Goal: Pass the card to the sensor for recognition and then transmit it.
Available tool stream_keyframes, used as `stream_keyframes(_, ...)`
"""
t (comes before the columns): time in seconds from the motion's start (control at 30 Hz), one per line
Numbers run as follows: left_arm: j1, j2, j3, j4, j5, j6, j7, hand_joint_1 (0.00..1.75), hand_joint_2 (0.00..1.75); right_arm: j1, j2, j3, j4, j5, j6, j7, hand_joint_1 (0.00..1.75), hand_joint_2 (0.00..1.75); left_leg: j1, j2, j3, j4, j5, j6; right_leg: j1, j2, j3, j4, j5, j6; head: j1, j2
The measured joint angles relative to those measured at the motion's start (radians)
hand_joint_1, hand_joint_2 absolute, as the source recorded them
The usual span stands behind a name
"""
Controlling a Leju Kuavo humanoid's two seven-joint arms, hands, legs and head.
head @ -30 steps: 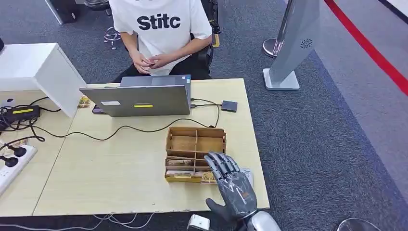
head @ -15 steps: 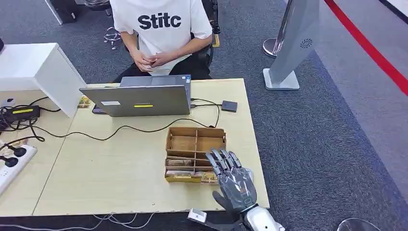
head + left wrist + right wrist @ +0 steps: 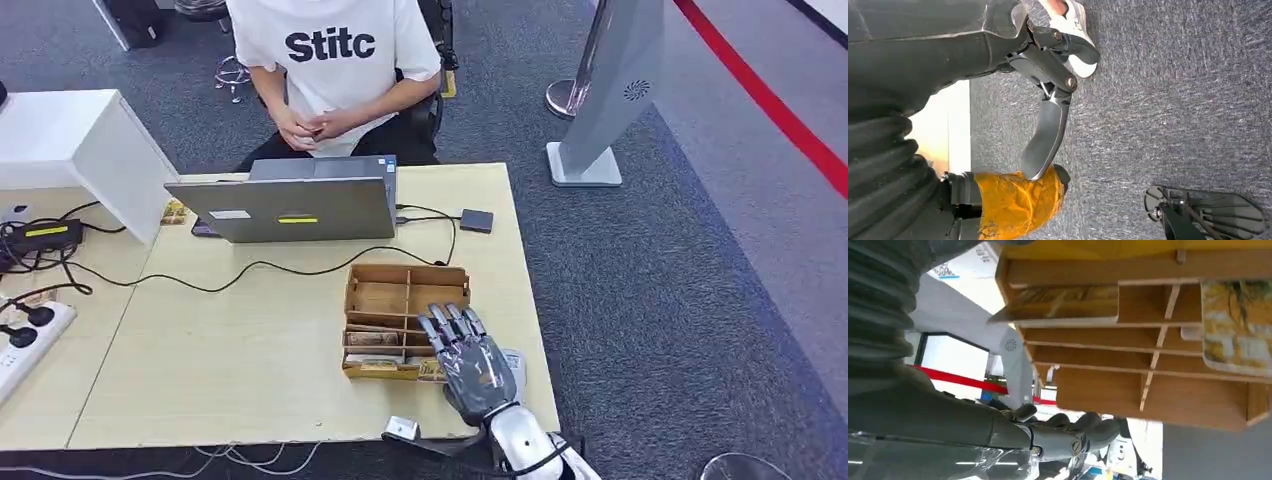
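Yellow-printed picture cards lie in the near slots of the compartmented wooden box on the pale wooden table. The right hand hovers over the box's near right corner, fingers spread, holding nothing. The right wrist view shows one card's yellow picture face up close. The left hand hangs open and empty over the carpet.

Brown wooden organizer box on a pale wood table, yellowish printed cards inside, silver-grey laptop behind it, small black sensor near the laptop.
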Motion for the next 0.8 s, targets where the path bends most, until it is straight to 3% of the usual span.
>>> stream_keyframes(0.03, 0.0, 0.0, 0.0, 0.0, -0.001, 0.0, 0.0, 0.0, 1.75, -0.003, 0.002, 0.0, 0.014, -0.002, -0.002, 0.0, 1.71, 1.75, 0.0, 0.0, 0.0, 0.0, 0.0, 0.0, 0.0, 0.0, 0.0, 0.0, 0.0, 0.0, 0.0, 0.0)
stream_keyframes(0.8, -0.002, 0.0, 0.0, 0.0, 0.0, 0.0, 0.003, 0.0, 1.75, -0.029, 0.024, 0.0, 0.079, -0.001, -0.025, -0.006, 1.75, 1.75, 0.0, 0.0, 0.001, 0.0, 0.0, 0.0, 0.0, 0.0, 0.001, 0.0, 0.0, 0.0, 0.0, 0.0)
